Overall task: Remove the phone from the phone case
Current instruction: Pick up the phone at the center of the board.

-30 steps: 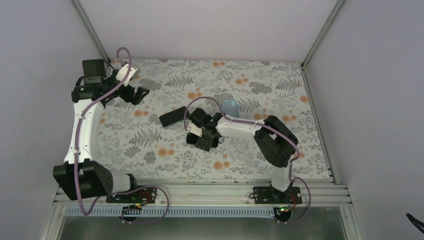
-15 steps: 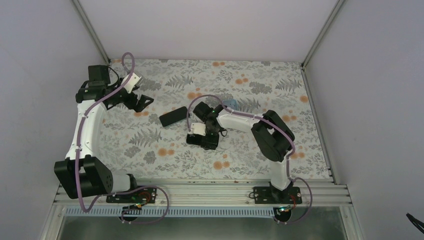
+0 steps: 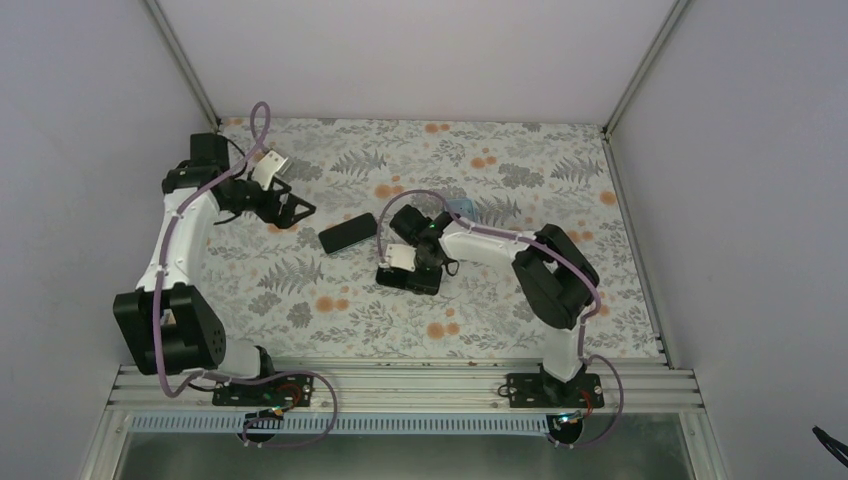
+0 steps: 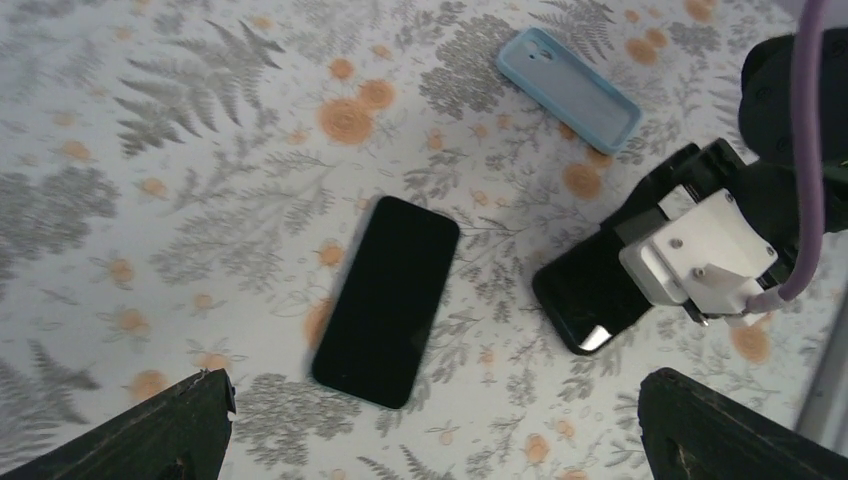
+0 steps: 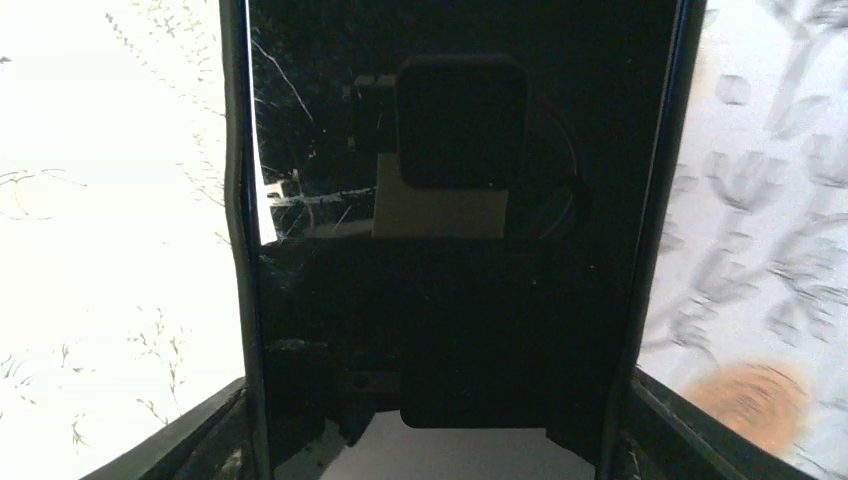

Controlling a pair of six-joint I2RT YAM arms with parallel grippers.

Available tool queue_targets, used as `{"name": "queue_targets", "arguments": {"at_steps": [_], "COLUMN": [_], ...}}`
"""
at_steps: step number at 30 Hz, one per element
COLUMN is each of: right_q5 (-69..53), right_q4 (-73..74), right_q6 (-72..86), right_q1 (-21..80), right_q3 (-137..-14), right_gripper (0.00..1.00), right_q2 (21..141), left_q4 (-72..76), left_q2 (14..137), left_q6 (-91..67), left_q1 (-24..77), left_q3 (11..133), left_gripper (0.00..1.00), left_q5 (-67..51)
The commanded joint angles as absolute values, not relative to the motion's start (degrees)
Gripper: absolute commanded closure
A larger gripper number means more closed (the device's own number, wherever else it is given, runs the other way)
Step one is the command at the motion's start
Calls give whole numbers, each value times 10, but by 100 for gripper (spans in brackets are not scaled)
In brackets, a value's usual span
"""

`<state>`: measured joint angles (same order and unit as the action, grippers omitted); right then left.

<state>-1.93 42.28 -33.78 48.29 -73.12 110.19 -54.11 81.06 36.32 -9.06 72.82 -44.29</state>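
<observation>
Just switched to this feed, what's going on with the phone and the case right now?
The pale-blue phone case lies empty on the table, apart from a black phone that lies flat with nothing touching it. The right claw is down over a second black slab, one finger on either side of it; whether they grip it is unclear. The left claw hovers open beside the phone, holding nothing.

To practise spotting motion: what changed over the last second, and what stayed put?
The left tool, open, swung toward the phone. The right tool shifted slightly over a second black slab; its arm now hides more of the phone case. Phone and case stayed put.
</observation>
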Motion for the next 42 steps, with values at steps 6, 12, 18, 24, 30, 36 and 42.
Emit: {"name": "queue_targets", "arguments": {"at_steps": [6, 12, 18, 24, 30, 36, 42], "right_q5": [22, 30, 30, 36, 57, 66, 40], "right_q4": [413, 420, 417, 427, 421, 420, 443], "right_q6": [-295, -285, -276, -274, -266, -268, -277], "right_q1": [485, 503, 517, 523, 523, 523, 521], "right_q3": [-832, -904, -968, -1018, -1027, -1021, -999], "right_gripper": [39, 39, 39, 39, 40, 40, 2], "right_q2": [1005, 1037, 1072, 1102, 1112, 1106, 1087], "left_q4": [-632, -685, -728, -778, -778, -778, -778], "left_q2": [928, 1011, 1052, 1085, 1080, 1082, 1071], "left_q6": [322, 316, 319, 335, 339, 344, 365], "left_q1": [-27, -3, 18, 44, 49, 49, 55], "left_q3": [776, 847, 893, 933, 921, 913, 931], "left_gripper": [0, 0, 5, 26, 60, 72, 98], "left_q5": [-489, -544, -601, -632, -635, -637, -628]}}
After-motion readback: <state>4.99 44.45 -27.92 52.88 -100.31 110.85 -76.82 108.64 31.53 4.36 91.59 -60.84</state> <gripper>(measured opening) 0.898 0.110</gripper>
